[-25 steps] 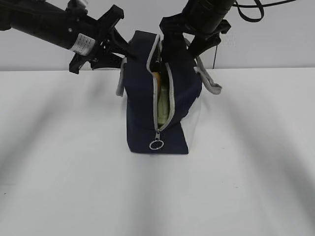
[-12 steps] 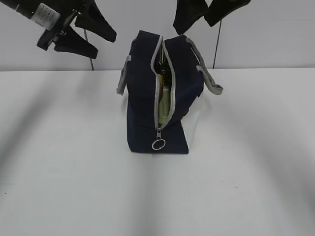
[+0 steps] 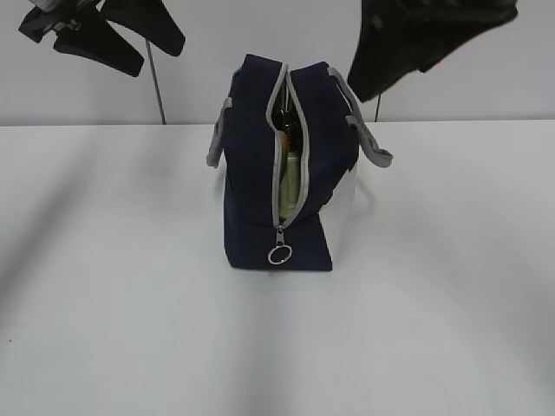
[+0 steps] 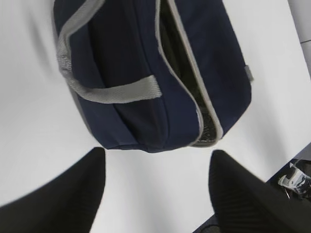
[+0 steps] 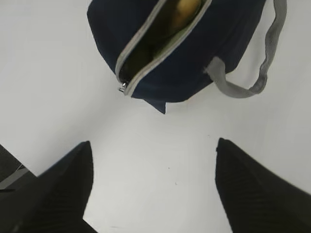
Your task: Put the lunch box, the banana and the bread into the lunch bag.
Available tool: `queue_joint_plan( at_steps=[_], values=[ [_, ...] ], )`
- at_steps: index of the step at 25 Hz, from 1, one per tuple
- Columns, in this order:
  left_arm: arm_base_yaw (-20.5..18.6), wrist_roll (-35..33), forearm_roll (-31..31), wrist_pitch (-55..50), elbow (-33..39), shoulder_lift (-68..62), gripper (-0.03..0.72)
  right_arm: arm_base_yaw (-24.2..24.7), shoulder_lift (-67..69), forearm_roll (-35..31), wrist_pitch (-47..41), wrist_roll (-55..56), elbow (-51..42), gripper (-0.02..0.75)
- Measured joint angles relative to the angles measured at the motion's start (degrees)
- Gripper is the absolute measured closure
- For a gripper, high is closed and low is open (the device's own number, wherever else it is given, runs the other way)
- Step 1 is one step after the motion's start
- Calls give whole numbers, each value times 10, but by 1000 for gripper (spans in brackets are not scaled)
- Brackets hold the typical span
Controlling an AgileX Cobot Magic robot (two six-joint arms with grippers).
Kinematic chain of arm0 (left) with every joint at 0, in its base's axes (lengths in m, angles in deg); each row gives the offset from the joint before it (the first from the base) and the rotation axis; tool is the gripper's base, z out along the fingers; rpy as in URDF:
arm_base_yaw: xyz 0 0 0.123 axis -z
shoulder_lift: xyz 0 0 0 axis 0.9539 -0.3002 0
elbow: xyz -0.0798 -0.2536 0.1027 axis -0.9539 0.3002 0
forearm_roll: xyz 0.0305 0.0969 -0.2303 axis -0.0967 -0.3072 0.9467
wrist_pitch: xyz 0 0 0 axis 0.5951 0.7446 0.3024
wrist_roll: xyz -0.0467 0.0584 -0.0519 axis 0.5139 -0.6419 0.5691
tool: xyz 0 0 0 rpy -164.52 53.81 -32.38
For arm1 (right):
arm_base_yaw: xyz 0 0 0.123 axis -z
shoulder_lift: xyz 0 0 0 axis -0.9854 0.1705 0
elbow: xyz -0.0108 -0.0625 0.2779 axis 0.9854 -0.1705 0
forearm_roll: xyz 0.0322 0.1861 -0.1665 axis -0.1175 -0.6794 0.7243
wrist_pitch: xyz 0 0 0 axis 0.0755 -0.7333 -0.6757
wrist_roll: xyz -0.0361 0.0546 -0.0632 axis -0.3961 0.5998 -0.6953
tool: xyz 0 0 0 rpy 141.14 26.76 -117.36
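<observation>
Lunch bag (image 3: 256,173): upright mid-surface (image 3: 434,303), zip part open; pale-green and yellow contents glimpsed inside. Left gripper (image 4: 155,187) and right gripper (image 5: 153,182): raised well above the bag, either side; jaws wide apart, empty.

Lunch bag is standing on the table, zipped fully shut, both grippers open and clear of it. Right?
Not quite: the lunch bag is not zipped shut. The exterior view shows its zipper parted from the ring pull upward, and the right wrist view shows something yellow through the gap. The rest holds: it stands on the table, and the left gripper and right gripper are open and clear.
</observation>
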Motion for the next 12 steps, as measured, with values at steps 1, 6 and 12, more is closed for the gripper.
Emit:
queue_joint_plan(
  at_steps=[1, 6, 12],
  values=[
    [5, 1, -1, 0, 0, 5, 237, 0, -19, -2, 32, -3, -38, 158],
    [27, 4, -4, -2, -1, 14, 244, 0, -114, -43, 254, -51, -251, 158],
    [37, 8, -13, -2, 5, 15, 244, 0, -159, -149, 569, -117, -485, 158]
  ],
)
